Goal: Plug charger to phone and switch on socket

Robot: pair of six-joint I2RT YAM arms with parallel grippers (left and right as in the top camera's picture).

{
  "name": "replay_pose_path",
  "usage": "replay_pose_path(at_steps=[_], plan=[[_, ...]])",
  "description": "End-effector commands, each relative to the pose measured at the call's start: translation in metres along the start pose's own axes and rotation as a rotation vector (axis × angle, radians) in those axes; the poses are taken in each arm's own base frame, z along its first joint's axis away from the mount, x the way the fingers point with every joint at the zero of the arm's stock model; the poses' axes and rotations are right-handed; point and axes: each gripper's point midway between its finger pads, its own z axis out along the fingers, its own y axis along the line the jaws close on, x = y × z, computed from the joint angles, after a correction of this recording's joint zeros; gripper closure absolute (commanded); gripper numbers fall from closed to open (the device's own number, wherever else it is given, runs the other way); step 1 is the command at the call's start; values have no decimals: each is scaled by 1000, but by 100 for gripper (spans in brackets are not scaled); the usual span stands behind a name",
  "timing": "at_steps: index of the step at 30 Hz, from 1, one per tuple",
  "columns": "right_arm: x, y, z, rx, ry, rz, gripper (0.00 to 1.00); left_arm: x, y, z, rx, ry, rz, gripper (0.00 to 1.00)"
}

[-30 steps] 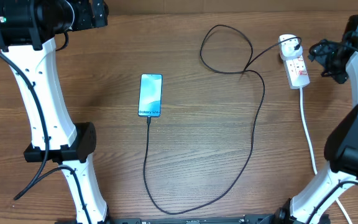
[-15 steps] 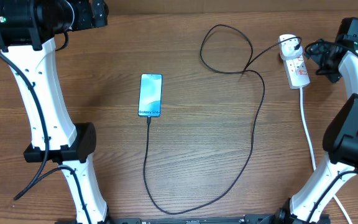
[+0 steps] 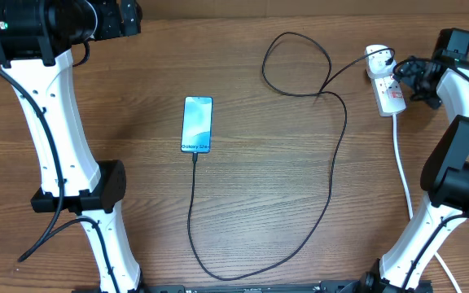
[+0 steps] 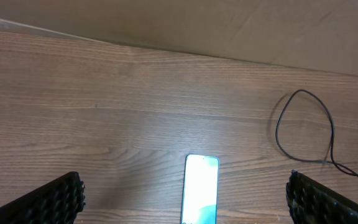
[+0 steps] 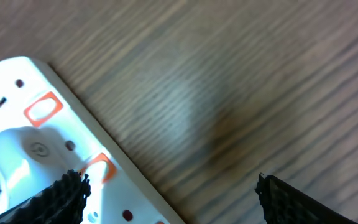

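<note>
The phone (image 3: 197, 124) lies flat mid-table with its teal screen up; it also shows in the left wrist view (image 4: 201, 196). The charger cable (image 3: 335, 155) runs from the phone's near end, loops round and ends at a white plug (image 3: 377, 57) in the socket (image 3: 388, 89), a white power strip. My right gripper (image 3: 407, 72) is open, just right of the strip's plug end. In the right wrist view the strip (image 5: 48, 162) with its orange-red switches lies under the left finger of my right gripper (image 5: 173, 199). My left gripper (image 4: 185, 202) is open, high above the phone.
The strip's thick white cord (image 3: 403, 175) runs toward the table's near edge on the right. The cable makes a loop (image 3: 297, 63) at the back of the table, also in the left wrist view (image 4: 304, 127). The left arm's base (image 3: 96, 191) stands at the left.
My right gripper has moved down and slightly left, closing in on the plug end of the power strip. The left arm, phone and cable have not moved.
</note>
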Motion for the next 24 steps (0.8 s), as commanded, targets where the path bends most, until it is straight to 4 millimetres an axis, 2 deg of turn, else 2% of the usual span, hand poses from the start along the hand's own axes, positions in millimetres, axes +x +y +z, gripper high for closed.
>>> replay_pose_path(at_steps=[1, 12, 20, 24], plan=[[-1, 7, 5, 1, -12, -64, 12, -2, 3, -4, -14, -12, 3, 1], [14, 7, 25, 11, 30, -74, 12, -2, 3, -4, -14, -12, 3, 1], [12, 8, 25, 8, 23, -68, 12, -2, 3, -4, -14, -12, 3, 0], [9, 5, 25, 9, 16, 8, 12, -2, 3, -4, -14, -12, 3, 1]])
